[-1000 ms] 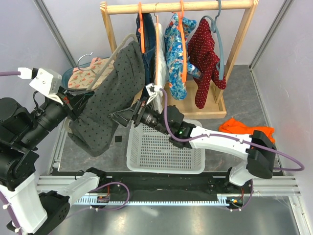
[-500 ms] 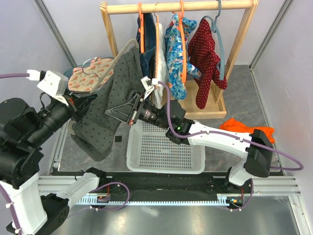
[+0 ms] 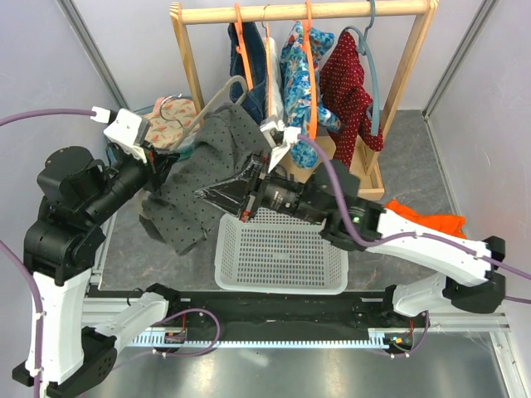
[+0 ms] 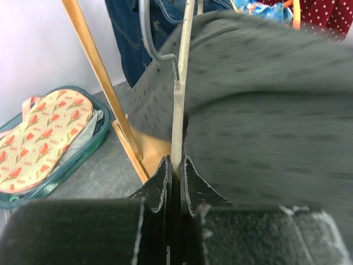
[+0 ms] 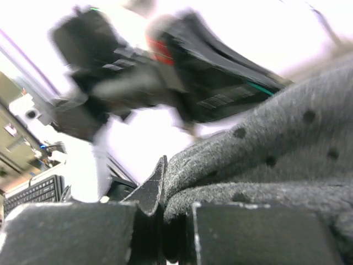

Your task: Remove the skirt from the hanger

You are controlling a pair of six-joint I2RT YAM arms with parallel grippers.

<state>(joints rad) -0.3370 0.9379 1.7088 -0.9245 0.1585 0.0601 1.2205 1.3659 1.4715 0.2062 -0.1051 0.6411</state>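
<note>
The skirt [image 3: 252,73], dark navy denim, hangs on the wooden rack from an orange hanger [image 3: 241,37]; its hem shows in the left wrist view [image 4: 129,33]. Neither gripper touches it. My left gripper [image 3: 163,160] [image 4: 176,163] is shut on the bar of a pale grey hanger [image 3: 217,93] [image 4: 180,99]. That hanger carries a dark grey dotted garment [image 3: 203,162] [image 4: 265,99]. My right gripper [image 3: 209,193] [image 5: 165,190] is shut on a fold of this dotted garment [image 5: 265,160], just in front of the rack's left end.
A white slatted basket [image 3: 282,257] sits below the right arm. The wooden rack [image 3: 307,12] also holds a blue floral garment [image 3: 299,83] and a red dotted one [image 3: 348,99]. A teal bin with patterned cloth [image 3: 170,116] [image 4: 44,132] stands left; an orange cloth [image 3: 415,217] lies right.
The right gripper has shut on the dotted garment. The right arm has risen, the left has come down, and both have moved toward the rack, carrying the grey hanger and garment to the right.
</note>
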